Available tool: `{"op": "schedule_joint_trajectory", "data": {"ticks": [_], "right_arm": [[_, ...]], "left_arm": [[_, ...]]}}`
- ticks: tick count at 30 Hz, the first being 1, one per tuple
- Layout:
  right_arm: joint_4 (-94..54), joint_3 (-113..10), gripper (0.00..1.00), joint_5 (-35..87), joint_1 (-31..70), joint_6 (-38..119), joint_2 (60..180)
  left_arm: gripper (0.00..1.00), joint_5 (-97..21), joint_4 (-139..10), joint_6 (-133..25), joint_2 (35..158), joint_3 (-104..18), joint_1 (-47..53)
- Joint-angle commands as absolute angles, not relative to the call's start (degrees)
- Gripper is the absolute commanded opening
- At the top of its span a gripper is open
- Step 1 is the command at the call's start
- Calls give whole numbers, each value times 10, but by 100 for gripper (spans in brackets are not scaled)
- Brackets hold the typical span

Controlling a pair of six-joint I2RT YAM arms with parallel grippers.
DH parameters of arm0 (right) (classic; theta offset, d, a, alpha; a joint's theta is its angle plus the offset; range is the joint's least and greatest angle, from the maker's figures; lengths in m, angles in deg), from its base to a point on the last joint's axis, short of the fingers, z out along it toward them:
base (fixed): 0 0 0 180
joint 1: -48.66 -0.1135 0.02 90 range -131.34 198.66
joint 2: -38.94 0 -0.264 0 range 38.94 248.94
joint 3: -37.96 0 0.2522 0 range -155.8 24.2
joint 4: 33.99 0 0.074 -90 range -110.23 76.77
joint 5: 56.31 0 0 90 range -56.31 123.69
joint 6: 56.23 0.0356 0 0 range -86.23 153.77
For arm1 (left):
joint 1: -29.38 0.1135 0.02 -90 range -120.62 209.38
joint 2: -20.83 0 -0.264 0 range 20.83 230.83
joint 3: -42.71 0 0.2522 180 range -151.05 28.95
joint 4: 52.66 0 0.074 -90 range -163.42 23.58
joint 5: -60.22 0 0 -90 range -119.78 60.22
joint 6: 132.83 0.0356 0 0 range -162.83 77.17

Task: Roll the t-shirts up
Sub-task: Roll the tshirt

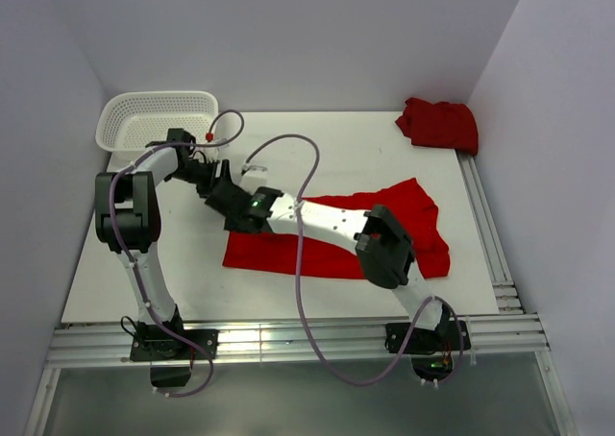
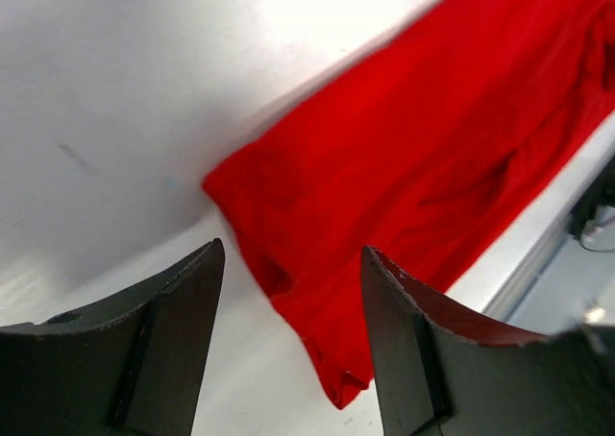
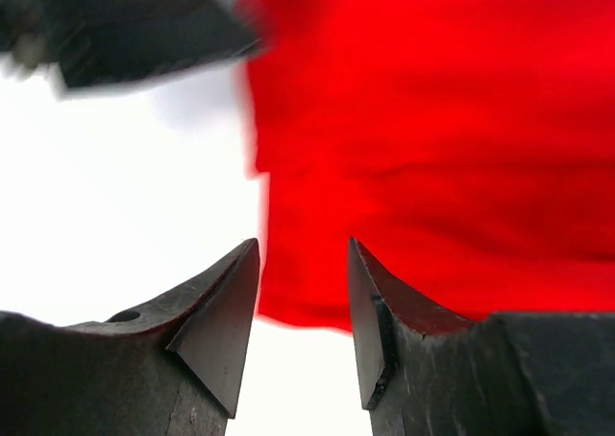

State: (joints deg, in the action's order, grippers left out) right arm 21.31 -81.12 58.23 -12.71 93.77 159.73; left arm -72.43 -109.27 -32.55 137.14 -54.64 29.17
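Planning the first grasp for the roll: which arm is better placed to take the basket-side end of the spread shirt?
Right, probably. The right tool, open, straddles the edge of the spread shirt up close. The left tool, also open, sits farther from the fabric.

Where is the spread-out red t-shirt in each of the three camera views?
Top external: the spread-out t-shirt lies mid-table, partly under the right arm.
Left wrist: it runs diagonally across the upper right of the picture.
Right wrist: it fills the upper right of the picture.
Shared landmark: the shirt's edge, where red meets the bare white table, shows in all three views.
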Motion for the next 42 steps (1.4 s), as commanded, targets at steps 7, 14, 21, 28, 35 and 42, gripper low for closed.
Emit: {"op": "schedule_joint_trajectory", "data": {"ticks": [7, 14, 21, 28, 35, 42], "right_arm": [[256, -907, 48, 572, -195, 971, 1691], [256, -928, 48, 555, -215, 979, 1725], [280, -952, 48, 544, -219, 984, 1762], [330, -981, 45, 540, -230, 991, 1799], [329, -984, 10, 529, -239, 985, 1802], [258, -951, 3, 509, -246, 961, 1747]], "left_arm": [[62, -775, -1120, -313, 1423, -555, 291], [61, -779, -1117, -313, 1440, -557, 289], [60, -768, -1108, -313, 1444, -555, 289], [53, -747, -1094, -331, 1448, -554, 284], [14, -721, -1073, -352, 1452, -552, 274], [0, -656, -1047, -364, 1393, -526, 275]]}}
